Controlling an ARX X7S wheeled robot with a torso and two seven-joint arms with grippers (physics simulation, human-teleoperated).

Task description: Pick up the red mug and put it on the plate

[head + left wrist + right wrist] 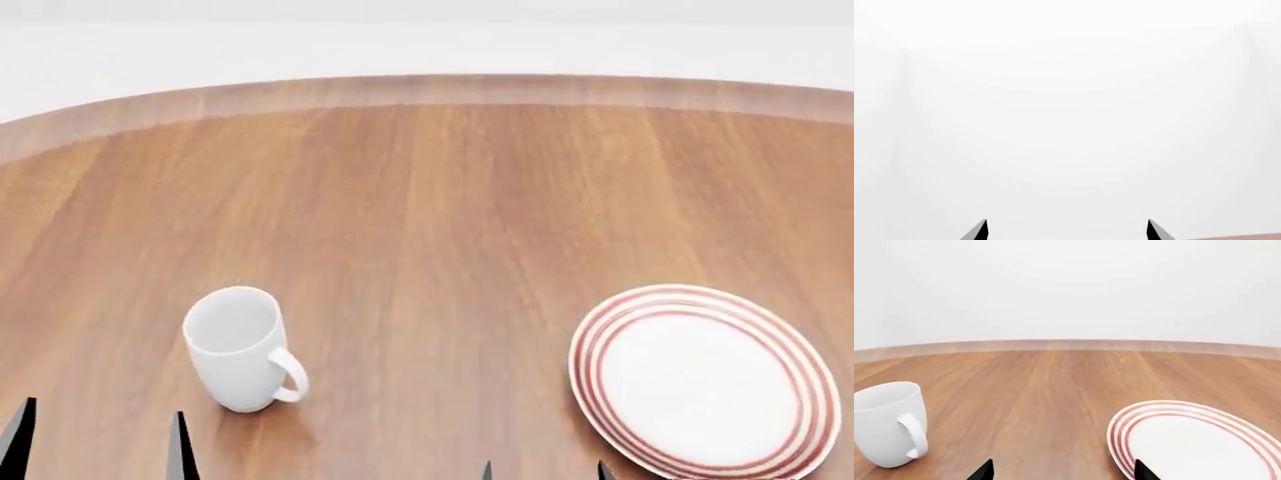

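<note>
The red mug is not in any view. The plate (707,385), white with red rings round its rim, lies on the wooden table at the near right; it also shows in the right wrist view (1201,445). My right gripper (545,473) is open and empty, just left of the plate's near edge, and only its fingertips show in the right wrist view (1063,472). My left gripper (100,450) is open and empty at the near left. In the left wrist view it (1067,232) faces a blank white background.
A plain white mug (238,345) stands upright at the near left, handle toward the right; it also shows in the right wrist view (887,422). The round wooden table (467,200) stretches far ahead to a curved far edge.
</note>
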